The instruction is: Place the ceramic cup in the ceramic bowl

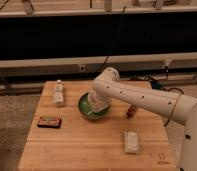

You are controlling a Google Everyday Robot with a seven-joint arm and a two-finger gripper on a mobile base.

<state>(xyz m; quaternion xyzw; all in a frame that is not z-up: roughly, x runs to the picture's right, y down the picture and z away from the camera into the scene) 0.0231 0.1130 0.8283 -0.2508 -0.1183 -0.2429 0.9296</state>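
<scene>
Reaching down from the white arm (142, 97), the claw (97, 106) sits inside the ceramic bowl (85, 107), mostly hidden by the arm's wrist, so whether it is spread or closed cannot be told. The ceramic cup cannot be made out apart from the pale wrist and claw over the bowl, so its exact place is unclear. The green bowl rests near the middle of the wooden bench (82, 147), slightly toward the back. Left of the bowl, near the back edge, stands a slim white bottle (58, 93). Toward the front left lies a dark flat packet (49, 121). Right of the bowl, just under the arm, lies a small brown object (131, 111), and nearer the front right sits a pale rectangular packet (132, 141).
</scene>
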